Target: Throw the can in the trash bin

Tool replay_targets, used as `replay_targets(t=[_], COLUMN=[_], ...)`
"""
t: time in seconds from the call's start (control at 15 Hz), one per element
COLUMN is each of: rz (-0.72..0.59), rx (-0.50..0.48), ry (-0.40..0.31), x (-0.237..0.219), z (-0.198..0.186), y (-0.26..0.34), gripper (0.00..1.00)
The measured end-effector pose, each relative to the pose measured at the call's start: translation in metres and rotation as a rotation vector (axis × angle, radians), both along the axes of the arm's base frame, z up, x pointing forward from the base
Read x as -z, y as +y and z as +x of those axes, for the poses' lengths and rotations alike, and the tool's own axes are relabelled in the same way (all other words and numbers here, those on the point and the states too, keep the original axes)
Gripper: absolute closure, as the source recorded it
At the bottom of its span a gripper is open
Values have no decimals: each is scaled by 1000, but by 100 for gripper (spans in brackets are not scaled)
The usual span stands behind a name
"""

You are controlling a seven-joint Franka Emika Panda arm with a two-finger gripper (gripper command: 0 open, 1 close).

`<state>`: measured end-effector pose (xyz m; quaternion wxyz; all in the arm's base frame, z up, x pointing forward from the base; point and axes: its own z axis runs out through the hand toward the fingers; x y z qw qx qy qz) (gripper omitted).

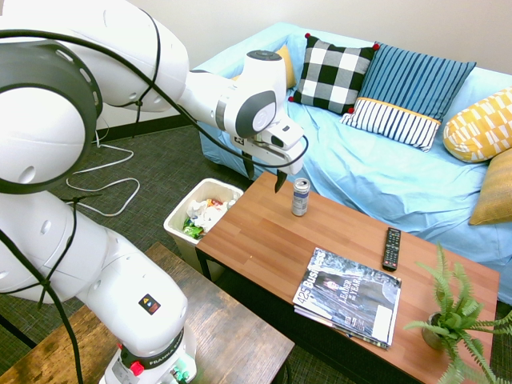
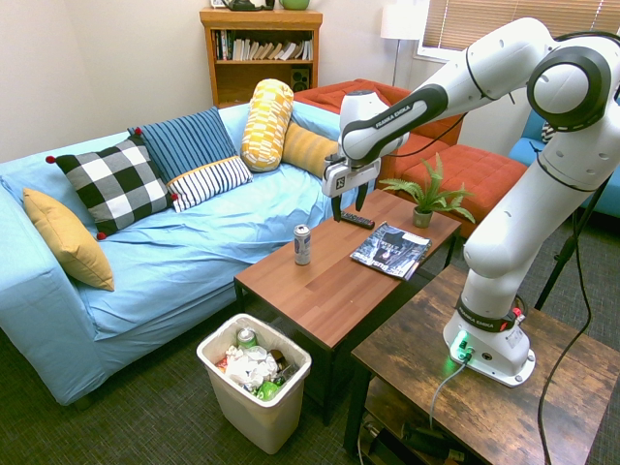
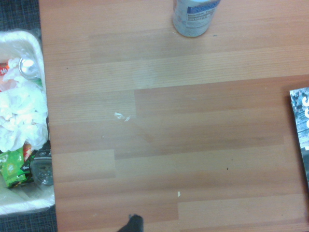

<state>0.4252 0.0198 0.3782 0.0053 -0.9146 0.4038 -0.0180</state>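
The can (image 1: 301, 197) (image 2: 302, 244) stands upright near the sofa-side edge of the wooden coffee table (image 1: 256, 244). It is slim and silver-grey with a blue-grey label. In the wrist view only the can's lower part (image 3: 194, 17) shows. My gripper (image 1: 264, 176) (image 2: 348, 205) hangs open above the table beside the can, well higher than its top. It touches nothing and holds nothing. The trash bin (image 1: 178, 218) (image 2: 257, 421) (image 3: 29, 205) is white and open-topped. It stands on the carpet against the table's end, part full of paper and wrappers.
A magazine (image 1: 348, 296) (image 2: 389, 249) (image 3: 301, 125), a black remote (image 1: 391, 248) and a potted fern (image 1: 452, 316) share the coffee table. Behind it runs a blue sofa (image 1: 376, 172) with several cushions. The bin also holds another can (image 2: 247, 338).
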Motion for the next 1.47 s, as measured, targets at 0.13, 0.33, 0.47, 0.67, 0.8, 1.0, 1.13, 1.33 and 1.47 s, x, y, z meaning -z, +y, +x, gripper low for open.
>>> replay_targets(t=[0.13, 0.33, 0.47, 0.67, 0.8, 1.0, 1.13, 1.33, 1.47], rz=[0, -5, -10, -10, -4, 1, 7, 18, 16], rx=[2, 13, 38, 79, 98, 104, 102, 96, 93], ry=[-6, -23, -45, -66, -71, -73, -67, -43, -27], x=[1, 11, 16, 27, 37, 46, 56, 80, 97], z=[2, 10, 22, 47, 69, 102, 121, 145, 159], y=[0, 0, -9, -27, -37, -41, -37, -30, -26], gripper=[0, 0, 0, 0, 0, 0, 0, 0, 0])
